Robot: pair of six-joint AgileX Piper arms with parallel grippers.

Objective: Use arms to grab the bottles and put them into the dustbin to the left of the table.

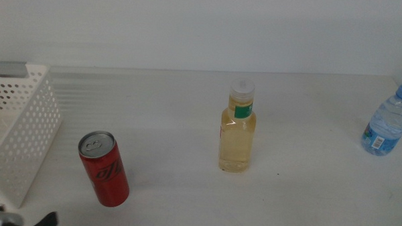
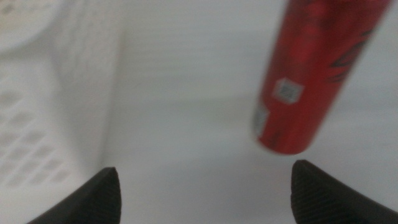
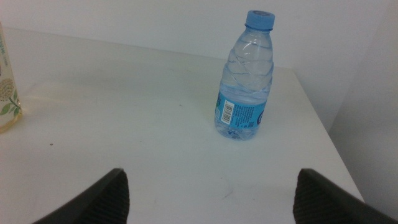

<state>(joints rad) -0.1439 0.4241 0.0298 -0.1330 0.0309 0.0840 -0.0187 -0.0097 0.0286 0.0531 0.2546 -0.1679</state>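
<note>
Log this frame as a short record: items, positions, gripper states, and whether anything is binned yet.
can: red can upright on the table, near the basket, untouched
yellow bottle: upright, mid-table, white cap on
water bottle: upright at the table's right edge, blue cap on
basket: white perforated basket at the left; nothing seen inside, though only part of it shows
left gripper: open, empty, short of the can
right gripper: open, empty, facing the water bottle
binned: none of the three

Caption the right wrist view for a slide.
Open right tool faces an upright blue-capped water bottle on the white table.
</note>
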